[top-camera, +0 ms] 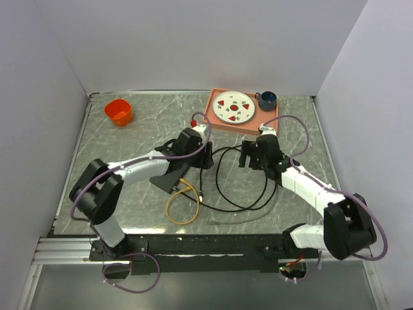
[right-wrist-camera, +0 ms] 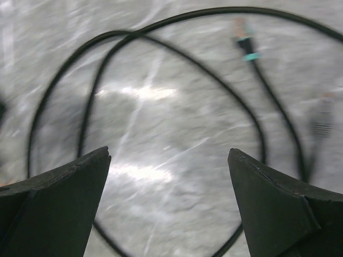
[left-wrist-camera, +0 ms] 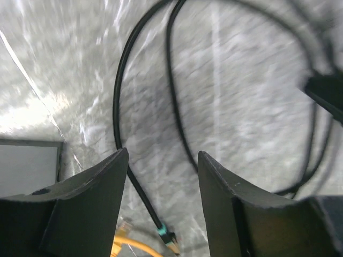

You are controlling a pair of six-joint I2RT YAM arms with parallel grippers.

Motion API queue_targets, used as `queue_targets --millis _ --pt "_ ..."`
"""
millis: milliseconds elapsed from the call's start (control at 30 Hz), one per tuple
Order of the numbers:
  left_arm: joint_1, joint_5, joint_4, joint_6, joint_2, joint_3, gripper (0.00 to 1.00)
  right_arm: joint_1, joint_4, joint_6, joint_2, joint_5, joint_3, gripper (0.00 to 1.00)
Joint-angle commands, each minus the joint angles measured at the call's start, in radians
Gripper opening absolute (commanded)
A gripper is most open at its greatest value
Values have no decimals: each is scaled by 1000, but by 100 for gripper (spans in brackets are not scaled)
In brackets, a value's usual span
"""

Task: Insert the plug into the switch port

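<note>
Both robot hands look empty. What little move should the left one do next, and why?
Probably lower the left gripper onto the teal-collared plug and close. Its jaws stand open and empty, and in the wrist view the plug lies loose on the table, in line with the gap between them.

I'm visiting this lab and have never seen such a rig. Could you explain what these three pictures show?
The left arm and right arm are robots bolted side by side. The overhead picture shows both; the other two come from a camera on each wrist, looking past its own dark fingers. The left gripper and right gripper both stand open, holding nothing. On the marbled table lie a looped black cable ending in a plug, a yellow cable, an orange cup and a pink tray with a plate and blue mug.
</note>
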Motion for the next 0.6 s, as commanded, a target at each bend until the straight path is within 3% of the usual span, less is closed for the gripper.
queue_targets --millis 0,200,567 --pt "-6 1 18 27 -87 -20 60 -80 -61 22 106 70 105 99" --pt "-6 24 44 20 -142 -84 61 -141 -138 -9 264 116 233 96" --pt "-6 33 54 23 -198 -138 61 -186 -249 -23 490 47 465 70"
